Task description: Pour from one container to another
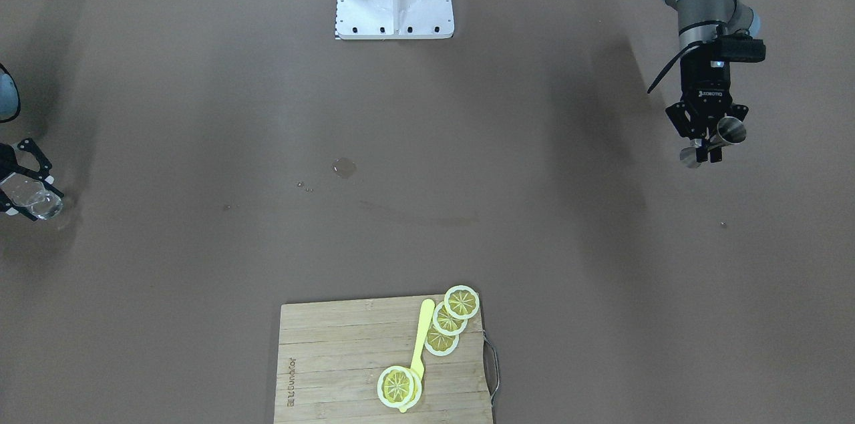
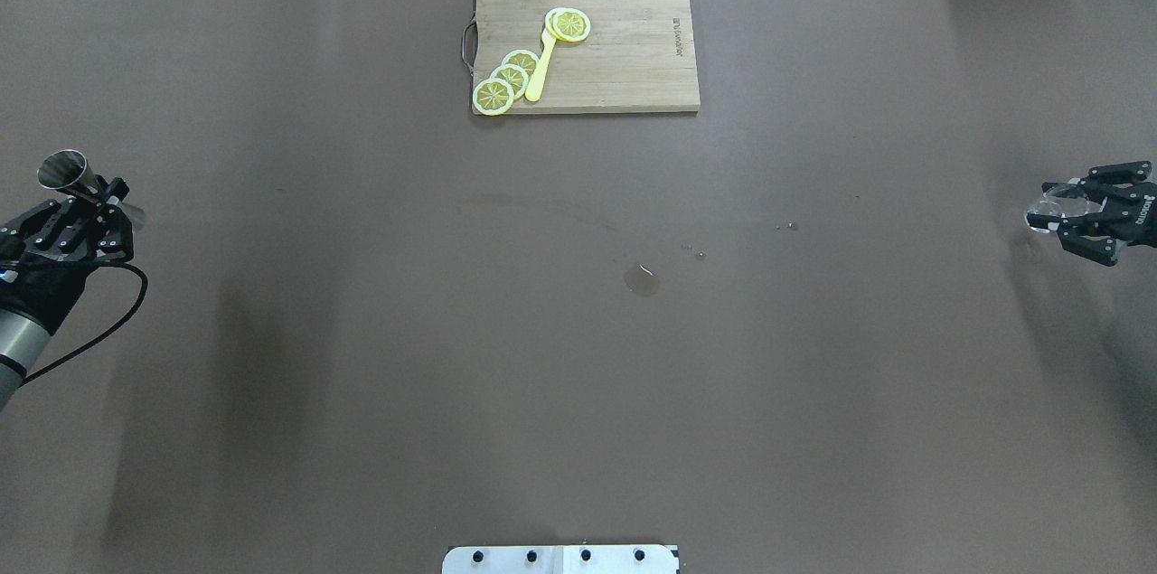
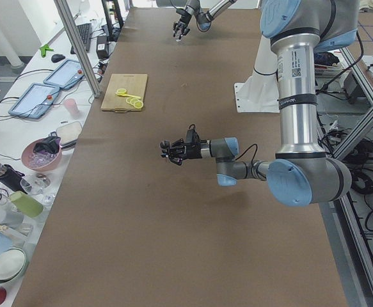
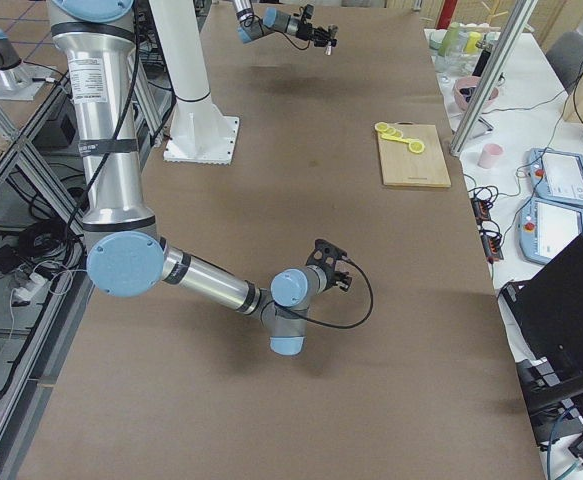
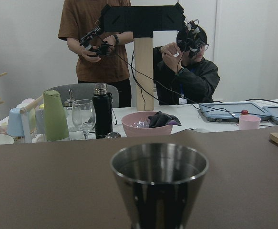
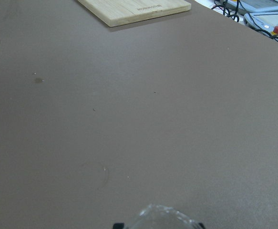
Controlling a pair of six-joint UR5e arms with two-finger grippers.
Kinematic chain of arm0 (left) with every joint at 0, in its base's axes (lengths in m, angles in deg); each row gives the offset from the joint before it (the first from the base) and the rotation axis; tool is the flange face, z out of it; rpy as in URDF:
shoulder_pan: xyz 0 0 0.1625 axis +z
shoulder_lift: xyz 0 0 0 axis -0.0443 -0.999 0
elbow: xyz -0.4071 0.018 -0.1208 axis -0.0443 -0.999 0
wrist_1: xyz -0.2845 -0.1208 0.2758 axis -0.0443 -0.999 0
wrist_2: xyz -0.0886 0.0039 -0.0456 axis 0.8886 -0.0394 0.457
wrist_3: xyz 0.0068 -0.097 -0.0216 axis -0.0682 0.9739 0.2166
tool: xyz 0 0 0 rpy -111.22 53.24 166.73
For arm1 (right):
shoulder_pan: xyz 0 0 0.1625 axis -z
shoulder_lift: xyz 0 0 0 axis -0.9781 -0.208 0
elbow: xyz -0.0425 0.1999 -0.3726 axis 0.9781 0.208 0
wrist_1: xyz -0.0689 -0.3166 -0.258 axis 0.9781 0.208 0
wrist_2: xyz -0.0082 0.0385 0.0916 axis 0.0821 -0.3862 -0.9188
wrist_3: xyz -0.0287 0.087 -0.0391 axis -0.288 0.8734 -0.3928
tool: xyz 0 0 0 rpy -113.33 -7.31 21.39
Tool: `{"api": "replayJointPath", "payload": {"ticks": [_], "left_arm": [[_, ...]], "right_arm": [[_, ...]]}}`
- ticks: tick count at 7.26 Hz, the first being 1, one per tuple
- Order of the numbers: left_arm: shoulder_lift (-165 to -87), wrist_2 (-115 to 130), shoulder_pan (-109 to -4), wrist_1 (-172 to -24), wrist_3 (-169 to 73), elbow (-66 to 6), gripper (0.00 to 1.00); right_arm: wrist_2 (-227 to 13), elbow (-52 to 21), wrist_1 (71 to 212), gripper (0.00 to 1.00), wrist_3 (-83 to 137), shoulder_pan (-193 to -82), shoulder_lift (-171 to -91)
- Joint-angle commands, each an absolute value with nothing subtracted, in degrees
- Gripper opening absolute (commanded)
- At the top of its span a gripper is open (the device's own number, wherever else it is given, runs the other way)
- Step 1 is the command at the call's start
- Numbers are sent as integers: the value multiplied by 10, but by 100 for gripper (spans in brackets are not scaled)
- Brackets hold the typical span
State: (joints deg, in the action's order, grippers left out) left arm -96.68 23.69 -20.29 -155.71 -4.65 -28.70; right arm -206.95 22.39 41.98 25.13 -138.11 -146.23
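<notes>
In the left end effector (image 1: 708,147), a steel jigger (image 1: 733,131)

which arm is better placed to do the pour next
Likely left: the left end effector grips the steel jigger upright from the side, so a wrist roll tips it. The right end effector holds the clear glass, a natural receiver.

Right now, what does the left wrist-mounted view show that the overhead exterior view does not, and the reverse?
Only the left wrist view: two people beyond the table's far edge. Only the overhead view: the lemon slices, the yellow utensil, the small puddle, and the right gripper, jaws shut on a clear glass. Both: the steel cup, the brown table and the cutting board, only its corner in the wrist view.
</notes>
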Motion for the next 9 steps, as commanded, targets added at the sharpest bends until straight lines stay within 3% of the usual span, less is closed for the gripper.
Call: {"api": "replayJointPath", "payload": {"ticks": [1, 9], "left_arm": [[-967, 220, -193, -1544, -24, -274, 0], [-968, 168, -157, -1540, 25, -233, 0]], "right_arm": [[-2066, 226, 420, 0, 254, -1371, -1460], [-2059, 237, 400, 2, 254, -1359, -1460]]}}
